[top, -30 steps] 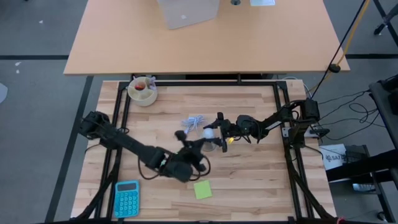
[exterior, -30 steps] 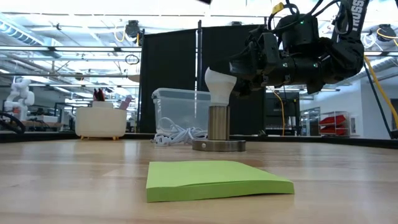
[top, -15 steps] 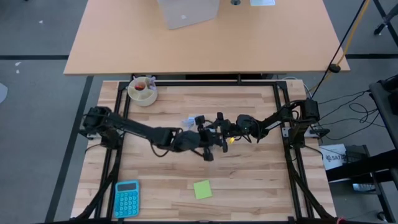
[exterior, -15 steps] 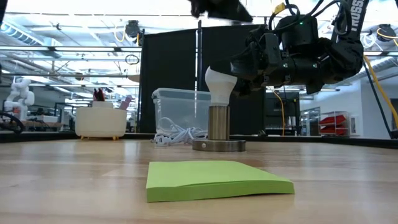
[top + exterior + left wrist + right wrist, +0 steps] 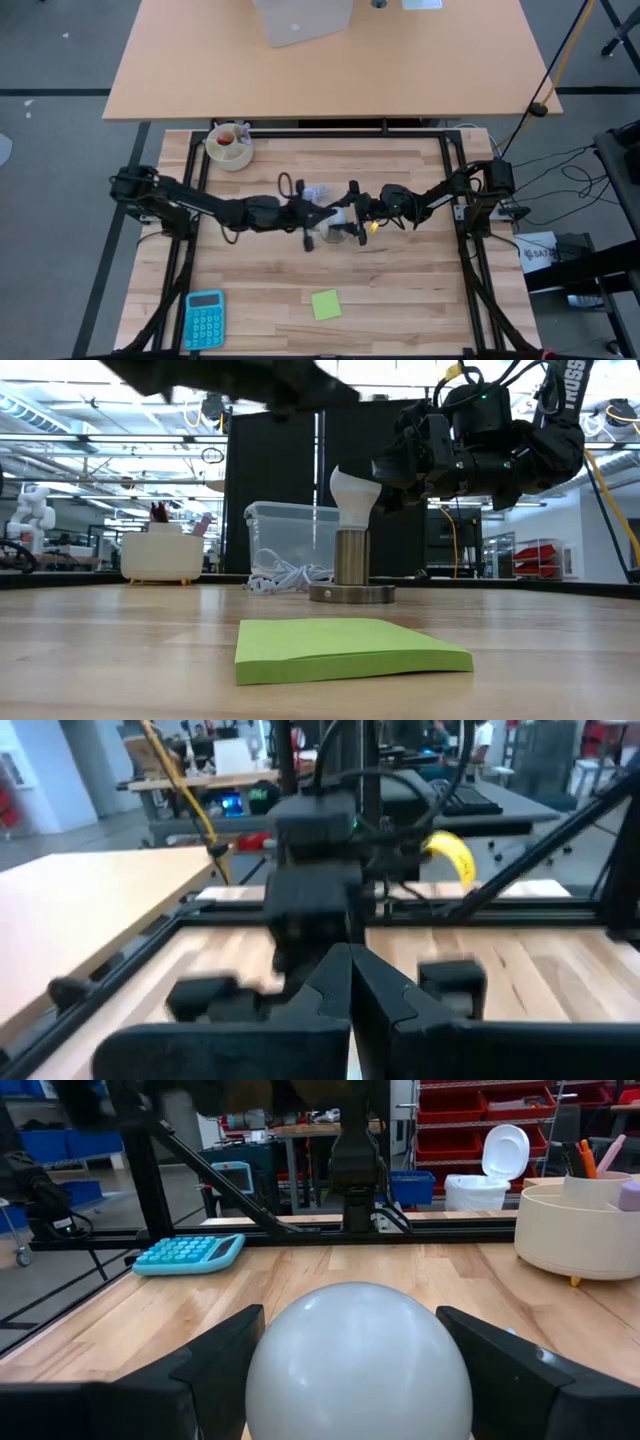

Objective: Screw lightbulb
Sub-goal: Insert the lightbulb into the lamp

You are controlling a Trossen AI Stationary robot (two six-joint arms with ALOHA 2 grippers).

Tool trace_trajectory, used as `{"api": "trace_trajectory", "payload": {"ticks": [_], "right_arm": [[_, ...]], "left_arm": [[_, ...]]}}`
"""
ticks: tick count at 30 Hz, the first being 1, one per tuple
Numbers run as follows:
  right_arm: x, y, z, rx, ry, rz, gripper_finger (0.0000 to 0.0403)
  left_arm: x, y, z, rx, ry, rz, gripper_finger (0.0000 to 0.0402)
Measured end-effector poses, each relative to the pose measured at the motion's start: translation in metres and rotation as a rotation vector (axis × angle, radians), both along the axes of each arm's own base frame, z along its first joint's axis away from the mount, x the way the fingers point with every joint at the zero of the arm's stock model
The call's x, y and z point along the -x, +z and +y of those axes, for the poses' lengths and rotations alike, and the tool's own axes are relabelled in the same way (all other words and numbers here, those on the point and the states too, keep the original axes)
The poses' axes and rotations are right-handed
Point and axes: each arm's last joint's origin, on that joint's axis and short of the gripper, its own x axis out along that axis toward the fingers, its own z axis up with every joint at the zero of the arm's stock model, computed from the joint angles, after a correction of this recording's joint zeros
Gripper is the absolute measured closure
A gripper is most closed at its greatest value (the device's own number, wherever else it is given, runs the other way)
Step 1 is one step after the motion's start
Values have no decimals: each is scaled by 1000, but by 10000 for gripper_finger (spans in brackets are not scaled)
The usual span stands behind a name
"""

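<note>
Your lightbulb (image 5: 352, 494) standing upright in the metal socket (image 5: 351, 568) mid-table, your right gripper (image 5: 350, 1355) open around its globe, your left gripper (image 5: 350, 995) pressed together, empty, just beside it over the white cable (image 5: 285, 576), green sticky pad (image 5: 345, 648) nearer the front edge.

Left pincer (image 5: 308, 222) closed, mid-table; right pincer (image 5: 348, 212) fingers spread, facing it.

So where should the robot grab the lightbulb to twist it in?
Probably by the round white globe of the lightbulb, coming in from the side. It stands upright in the socket, so only the globe sticks out. The right gripper is already lined up that way, a finger on each side.
</note>
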Motion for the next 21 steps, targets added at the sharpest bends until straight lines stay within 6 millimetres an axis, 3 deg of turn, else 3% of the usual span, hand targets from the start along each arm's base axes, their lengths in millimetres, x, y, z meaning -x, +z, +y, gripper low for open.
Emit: {"api": "trace_trajectory", "payload": {"ticks": [7, 15, 21], "right_arm": [[0, 1, 0, 9, 2, -11, 124], [3, -11, -2, 22, -52, 93, 105], [3, -12, -3, 35, -60, 122, 104]], "left_arm": [[16, -13, 6, 16, 4, 34, 402], [16, -20, 33, 54, 8, 68, 402], [13, -31, 38, 89, -26, 117, 402]]}}
